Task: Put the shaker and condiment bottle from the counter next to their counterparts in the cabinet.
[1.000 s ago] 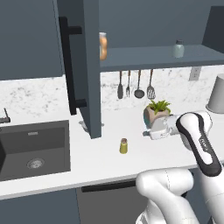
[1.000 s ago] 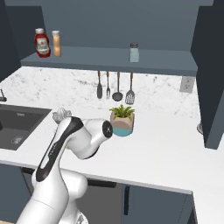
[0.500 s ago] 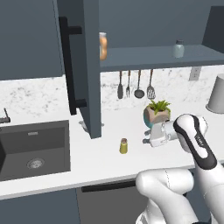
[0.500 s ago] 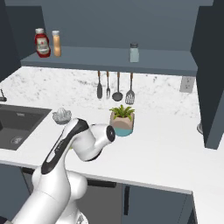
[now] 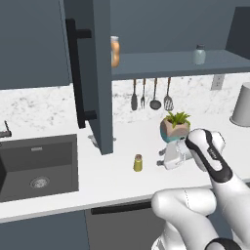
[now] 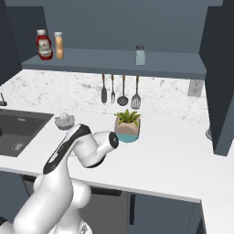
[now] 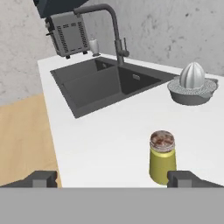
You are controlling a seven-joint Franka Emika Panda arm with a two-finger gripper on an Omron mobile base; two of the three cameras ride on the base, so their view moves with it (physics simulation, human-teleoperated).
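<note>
The gripper [image 7: 111, 178] hangs low over the counter [image 5: 122, 180] with jaws spread wide and empty, and it's slid left toward the shaker [image 5: 138, 163] since a second ago. The shaker stands upright, unmoved, by the right fingertip [image 7: 186, 178]. The condiment bottle [image 5: 114, 52] is on the cabinet [image 5: 105, 73] shelf.

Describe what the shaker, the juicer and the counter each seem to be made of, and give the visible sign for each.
The shaker: seemingly yellow-olive glass or plastic with a speckled brown cap; its smooth body has a slight sheen.
The juicer: probably metal or grey plastic, from its even grey colour, ridged cone and dotted rim.
The counter: looks like laminate or polished solid stone, plain white and smooth.
</note>
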